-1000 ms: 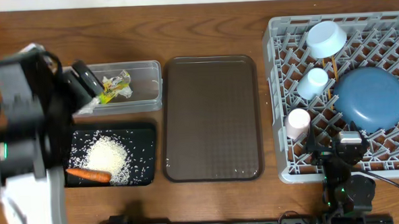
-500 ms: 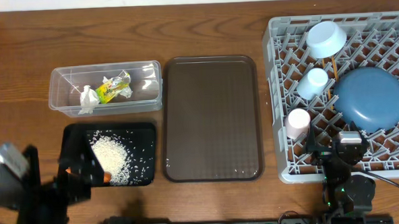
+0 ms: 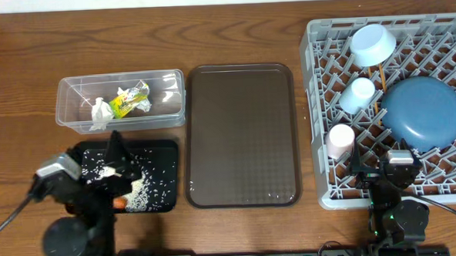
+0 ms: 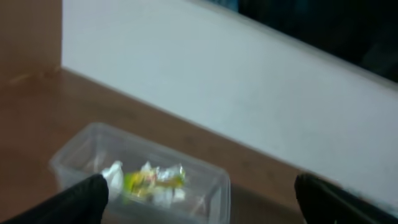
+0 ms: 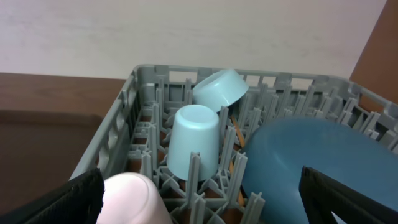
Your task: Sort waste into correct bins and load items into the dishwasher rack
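The clear tub (image 3: 165, 96) holds a crumpled tissue (image 3: 100, 110) and a yellow-green wrapper (image 3: 130, 100). White rice (image 3: 142, 192) and an orange carrot (image 3: 120, 201) lie in the black tray (image 3: 166, 150), partly hidden under my open left gripper (image 3: 98, 161). Its wrist view looks at the tub (image 4: 205, 180) between wide-apart fingers (image 4: 87, 199). The grey rack (image 3: 320, 124) carries a blue plate (image 3: 422, 113), light-blue cup (image 3: 357, 94), pink cup (image 3: 340, 140), bowl (image 3: 372, 44) and chopsticks (image 3: 381, 79). My right gripper (image 3: 389, 163) stands open over the rack's front edge, next to the pink cup (image 5: 134, 199).
A dark brown serving tray (image 3: 241, 135) lies between the bins and the rack. A white wall (image 4: 249, 81) rises behind the table's far edge. Both arm bases stand at the table's front edge.
My left arm has swung from beside the clear tub toward the table's front and now sits high over the black tray. The right arm has not moved.
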Motion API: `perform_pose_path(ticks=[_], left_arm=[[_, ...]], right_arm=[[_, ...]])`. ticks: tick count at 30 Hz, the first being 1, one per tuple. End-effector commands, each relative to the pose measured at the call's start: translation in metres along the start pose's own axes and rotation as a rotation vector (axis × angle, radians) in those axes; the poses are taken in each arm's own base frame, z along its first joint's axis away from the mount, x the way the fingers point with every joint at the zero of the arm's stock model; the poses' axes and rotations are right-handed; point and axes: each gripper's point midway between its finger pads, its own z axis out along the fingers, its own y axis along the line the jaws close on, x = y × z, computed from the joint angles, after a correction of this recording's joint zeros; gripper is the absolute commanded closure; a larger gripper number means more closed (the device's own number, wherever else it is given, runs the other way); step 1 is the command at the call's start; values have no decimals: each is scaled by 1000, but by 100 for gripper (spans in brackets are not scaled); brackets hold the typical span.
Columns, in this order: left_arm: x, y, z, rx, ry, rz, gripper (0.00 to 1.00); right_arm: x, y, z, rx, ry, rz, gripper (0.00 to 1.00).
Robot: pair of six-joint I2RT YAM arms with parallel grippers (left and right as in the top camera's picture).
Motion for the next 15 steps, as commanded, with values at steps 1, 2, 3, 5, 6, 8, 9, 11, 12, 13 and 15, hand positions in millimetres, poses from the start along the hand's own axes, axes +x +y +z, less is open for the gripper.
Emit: perform_pose_path(ticks=[1, 2, 3, 5, 6, 8, 9, 11, 12, 13, 15], left_arm=[[25, 11, 12, 13, -65, -1, 2], [29, 12, 14, 26, -90, -4, 2], [33, 14, 17, 36, -113, -7, 2], [44, 18, 21, 55, -159, -13, 2], [49, 20, 22, 63, -178, -15, 2], [56, 23, 23, 76, -208, -18, 2], [59, 24, 22, 83, -222, -20, 2], [65, 22, 22, 114, -237, -20, 2], [67, 23, 22, 120, -245, -21, 2], [70, 24, 24, 122, -249, -28, 2], [76, 26, 26, 121, -238, -54, 2]], right_arm=[[0, 1, 0, 1, -2, 16, 1], [0, 1, 0, 1, -2, 16, 1], [0, 1, 0, 1, -2, 16, 1], [0, 1, 0, 1, -2, 16, 1], [0, 1, 0, 1, -2, 16, 1], [0, 1, 0, 1, -2, 16, 1], [0, 1, 0, 1, -2, 16, 1], [0, 1, 0, 1, -2, 16, 1], [0, 1, 0, 1, -2, 16, 1], [0, 1, 0, 1, -2, 16, 1], [0, 1, 0, 1, -2, 16, 1]])
